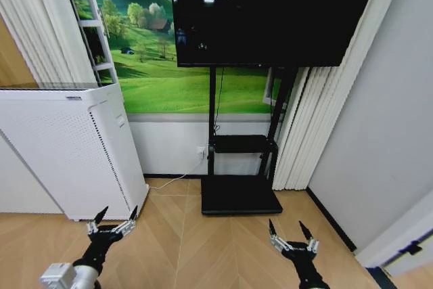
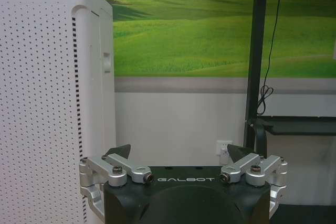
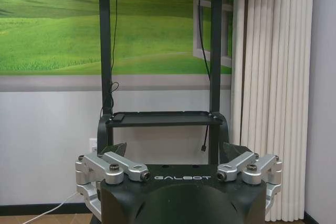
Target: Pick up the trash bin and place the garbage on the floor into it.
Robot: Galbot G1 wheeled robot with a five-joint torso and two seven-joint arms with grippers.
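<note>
Bin and litter lie somewhere outside these views; a mesh bin should be light and stiff, best taken by its rim. Left gripper (image 1: 114, 221) and right gripper (image 1: 291, 229) hang spread and empty over the wood floor (image 1: 203, 241), near the air purifier (image 1: 64, 147) and TV stand (image 1: 240, 194).

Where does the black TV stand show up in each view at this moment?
Head view: the TV stand is at centre, against the wall, right of the air purifier.
Left wrist view: one post and a shelf end, beyond the left gripper.
Right wrist view: both posts and the shelf, beyond the right gripper.
Shared landmark: the green meadow mural behind it.
</note>
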